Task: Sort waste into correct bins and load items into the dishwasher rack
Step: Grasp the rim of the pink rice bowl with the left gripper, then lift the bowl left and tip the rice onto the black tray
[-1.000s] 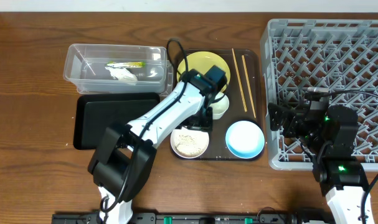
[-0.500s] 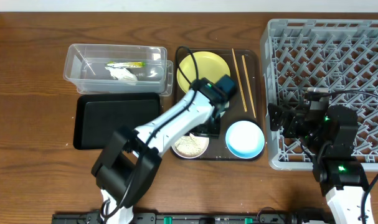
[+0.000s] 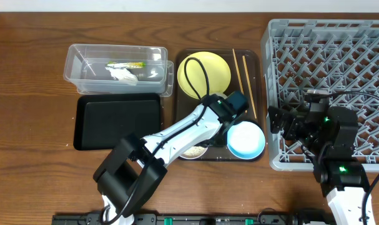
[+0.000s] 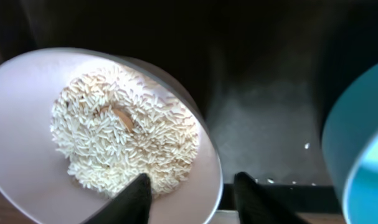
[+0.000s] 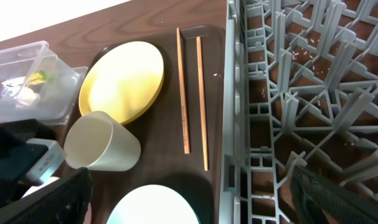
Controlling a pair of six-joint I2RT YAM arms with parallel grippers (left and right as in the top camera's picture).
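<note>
left wrist shows white bowl holding rice grains.

White-shelled left arm with black joints, black right arm with green lights, white lower link

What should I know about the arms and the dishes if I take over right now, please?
Left gripper: open, fingers astride the rim of the rice bowl.
Right gripper: open, holding nothing, at the left wall of the rack.
Done: wrapper and napkin lie in the clear tub.
Left: bin the rice; plate, cup, blue bowl, chopsticks and rice bowl sit on the brown tray, none in the rack.
</note>
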